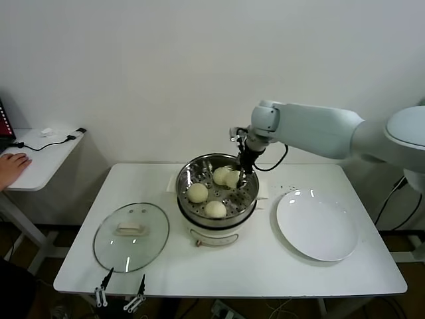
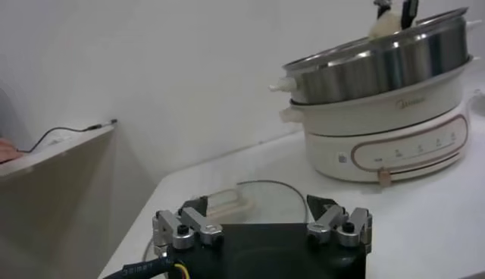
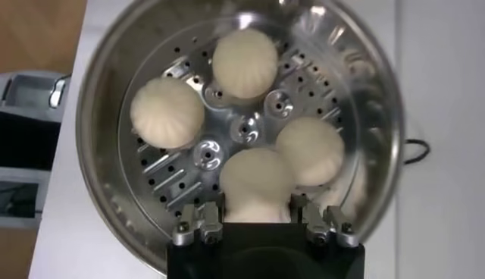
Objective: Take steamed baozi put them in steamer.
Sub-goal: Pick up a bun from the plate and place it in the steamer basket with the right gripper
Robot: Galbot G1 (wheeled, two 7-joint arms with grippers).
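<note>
The steel steamer point(image 1: 192, 169) stands on its white cooker base at the table's middle. Three steamed baozi lie on its perforated floor point(image 3: 198, 155): one point(image 3: 245, 63), another point(image 3: 167, 112) and a third point(image 3: 314, 150). My right gripper point(image 1: 242, 174) reaches down into the basket at its far right side, shut on a further baozi point(image 3: 256, 178) that sits against the third one. In the head view this held baozi point(image 1: 232, 178) shows beside the dark fingers. My left gripper point(image 1: 125, 274) hangs open and empty at the table's front edge, near the glass lid point(image 1: 131, 247).
A flat white plate point(image 1: 317, 226) lies right of the steamer. The glass lid point(image 2: 261, 199) with a white handle lies front left. A small side table point(image 1: 40, 163) at far left carries a cable, and a person's hand point(image 1: 13, 161) rests on it.
</note>
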